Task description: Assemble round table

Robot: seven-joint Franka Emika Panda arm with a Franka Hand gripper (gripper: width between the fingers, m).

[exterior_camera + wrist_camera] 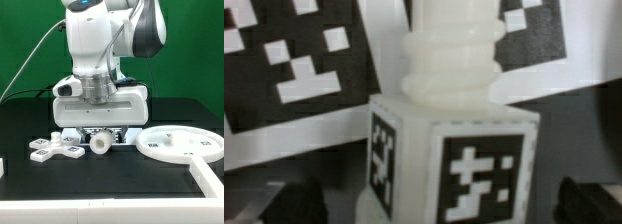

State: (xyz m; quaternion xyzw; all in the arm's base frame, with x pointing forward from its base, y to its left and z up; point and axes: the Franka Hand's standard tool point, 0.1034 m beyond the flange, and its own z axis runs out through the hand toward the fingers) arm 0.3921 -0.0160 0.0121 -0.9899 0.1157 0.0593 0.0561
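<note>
On the black tabletop point(110, 182), the cross-shaped foot point(55, 150) lies at the exterior view's left. The short cylinder leg point(101, 146) is just beside it, and the round disc point(180, 146) sits off to the right. Right over the leg hangs the tool point(100, 134), spread wide, its fingers point(256, 205) clear on either side and gripping nothing. The white arm point(95, 45) towers behind.

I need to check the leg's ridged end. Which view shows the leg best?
The wrist view: the leg fills the picture, its ridged end and square tags plain. The exterior view shows it only small, lying between the cross-shaped foot and the round disc.
</note>
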